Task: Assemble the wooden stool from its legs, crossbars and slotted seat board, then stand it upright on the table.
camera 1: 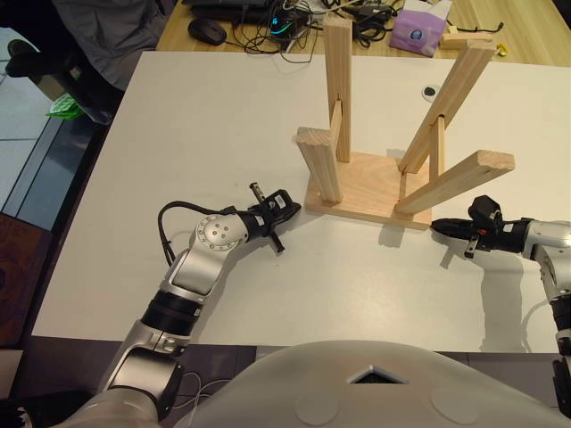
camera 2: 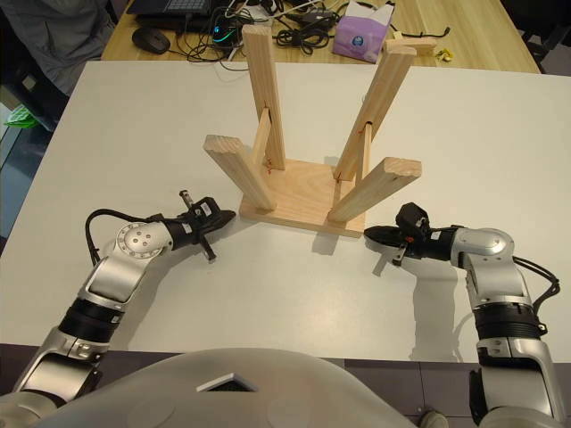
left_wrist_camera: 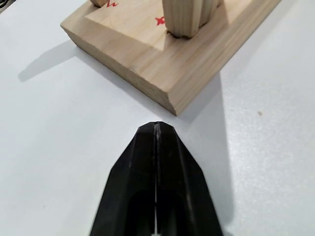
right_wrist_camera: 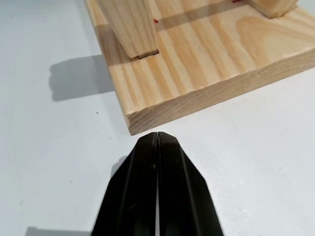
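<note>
Seat board (camera 1: 368, 189) on the table (camera 1: 205, 116) holds four legs (camera 1: 337, 80); left pincer (camera 1: 290, 207) at nine o'clock, right pincer (camera 1: 439, 226) at four, both closed, empty.

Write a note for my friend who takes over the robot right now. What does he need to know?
Left gripper: shut, empty, low over the table, pointing at a near corner of the seat board, with a small gap.
Right gripper: shut, empty, its tip right at the other near corner.
Stool: upside down, seat board flat on the table, four legs pointing up, crossbars between them.
Done: it looks assembled.
Left: turn it over onto its legs.
</note>
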